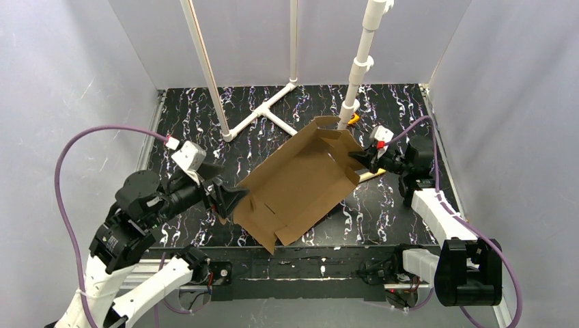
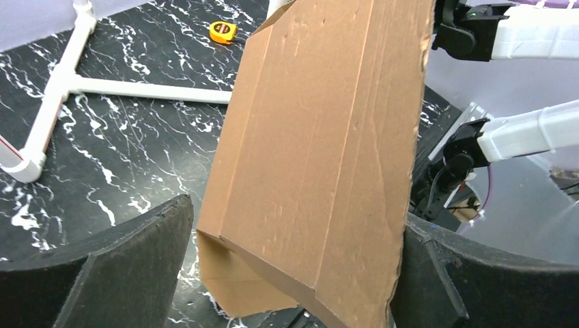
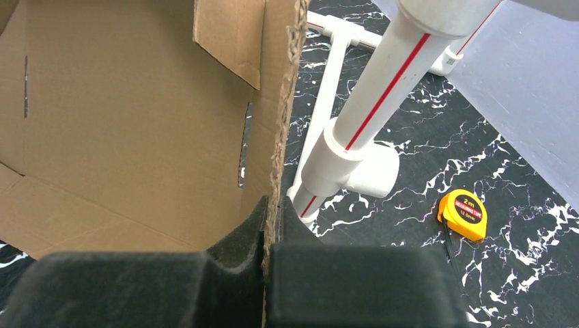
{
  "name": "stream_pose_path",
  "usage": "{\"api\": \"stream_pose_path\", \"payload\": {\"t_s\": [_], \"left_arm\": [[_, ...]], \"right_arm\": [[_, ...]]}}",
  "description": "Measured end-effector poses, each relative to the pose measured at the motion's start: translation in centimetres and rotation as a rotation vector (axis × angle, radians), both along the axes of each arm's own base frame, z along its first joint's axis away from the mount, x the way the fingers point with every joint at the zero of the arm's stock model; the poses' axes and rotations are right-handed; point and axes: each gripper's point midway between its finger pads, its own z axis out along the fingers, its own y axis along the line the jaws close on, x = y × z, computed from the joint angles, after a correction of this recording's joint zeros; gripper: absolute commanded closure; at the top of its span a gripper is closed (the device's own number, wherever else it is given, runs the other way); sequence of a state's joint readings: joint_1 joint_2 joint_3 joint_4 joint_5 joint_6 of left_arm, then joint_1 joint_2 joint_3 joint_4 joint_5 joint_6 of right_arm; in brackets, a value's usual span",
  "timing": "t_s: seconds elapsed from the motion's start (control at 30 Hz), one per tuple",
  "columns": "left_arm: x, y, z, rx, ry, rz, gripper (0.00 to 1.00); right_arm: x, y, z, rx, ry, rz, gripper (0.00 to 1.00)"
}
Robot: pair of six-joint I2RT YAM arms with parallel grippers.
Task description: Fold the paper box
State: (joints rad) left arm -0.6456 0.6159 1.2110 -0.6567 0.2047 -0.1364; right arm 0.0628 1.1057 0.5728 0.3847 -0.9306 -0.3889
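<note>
The paper box (image 1: 300, 181) is a brown cardboard sheet, partly folded, held up at a slant above the middle of the table with its side walls raised. My right gripper (image 1: 360, 160) is shut on the edge of the wall at the box's far right end. In the right wrist view that cardboard edge (image 3: 283, 102) is pinched between the pads of my right gripper (image 3: 273, 212). My left gripper (image 1: 229, 198) stands open at the box's near left end. In the left wrist view the box (image 2: 321, 150) hangs between the wide-spread fingers of my left gripper (image 2: 297, 219), with a gap at the left finger (image 2: 136, 260).
A white PVC pipe frame (image 1: 263, 113) lies on the black marbled table behind the box, with an upright pipe (image 1: 358, 68) close to the box's far end. A yellow tape measure (image 3: 463, 214) lies beside that pipe's foot. Grey walls enclose the table.
</note>
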Motion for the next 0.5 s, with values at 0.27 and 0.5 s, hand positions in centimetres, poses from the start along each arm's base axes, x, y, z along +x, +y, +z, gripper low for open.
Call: {"api": "stream_pose_path", "payload": {"t_s": [0.27,0.5], "left_arm": [[0.5,0.2,-2.4,-0.106,0.036,0.074,0.15],[0.6,1.3,-1.8,-0.144,0.016,0.136,0.02]], "right_arm": [[0.1,-0.1,-0.1,0.008,0.017,-0.01,0.99],[0.3,-0.1,-0.6,0.009,0.035,-0.017,0.99]]}}
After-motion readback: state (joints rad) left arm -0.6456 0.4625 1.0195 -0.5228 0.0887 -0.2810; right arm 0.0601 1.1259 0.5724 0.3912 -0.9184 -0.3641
